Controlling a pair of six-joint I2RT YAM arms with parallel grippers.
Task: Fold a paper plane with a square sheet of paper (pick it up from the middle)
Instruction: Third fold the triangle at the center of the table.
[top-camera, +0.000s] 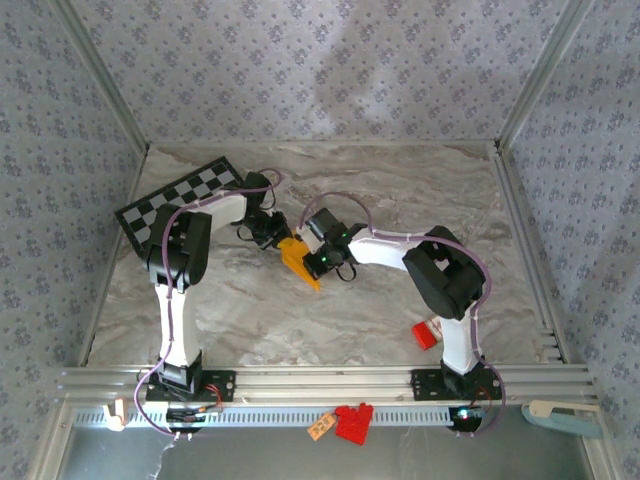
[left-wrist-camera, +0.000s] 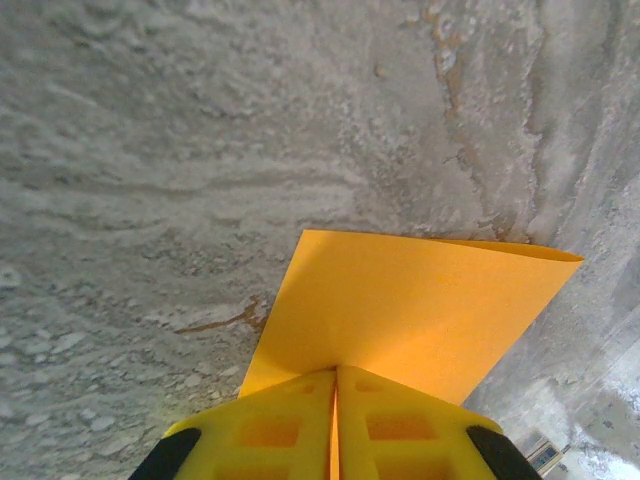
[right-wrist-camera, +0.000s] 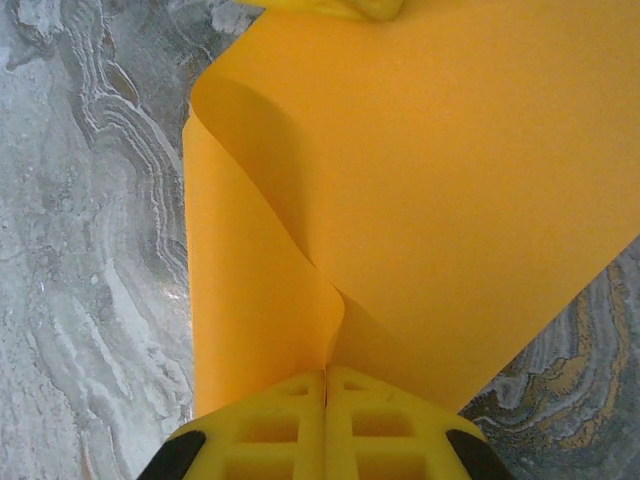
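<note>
**Inspector:** Surroundings, largest first.

**Assistant:** The marbled counter (top-camera: 300, 320) is carrying everything. A checkered board (top-camera: 175, 205) is lying at the far left corner, behind the left arm's elbow and well apart from the work. A small red block (top-camera: 426, 335) is sitting on the counter near the right arm's base, also well apart. In the tray below the near rail, a red piece (top-camera: 353, 422) and a tan tag (top-camera: 319, 427) are lying just beside each other.

**Inspector:** And the paper?

**Assistant:** The sheet of paper (top-camera: 298, 258) is hanging at mid-counter between the two claws, with its lower point slanting toward the near side. I cannot tell whether that point is touching the counter.

**Inspector:** State of the claws?

**Assistant:** The left claw (top-camera: 268, 232) is straddling the sheet from the far left. In its wrist view the yellow fingers (left-wrist-camera: 270, 430) are not quite closed, and the paper is fanning out beyond them. The right claw (top-camera: 320, 255) is grasping the opposite side. Its fingers (right-wrist-camera: 390, 430) are clenching a pinch of the sheet, which is curling over into a loose fold on the left and bowing rather than lying flat.
</note>
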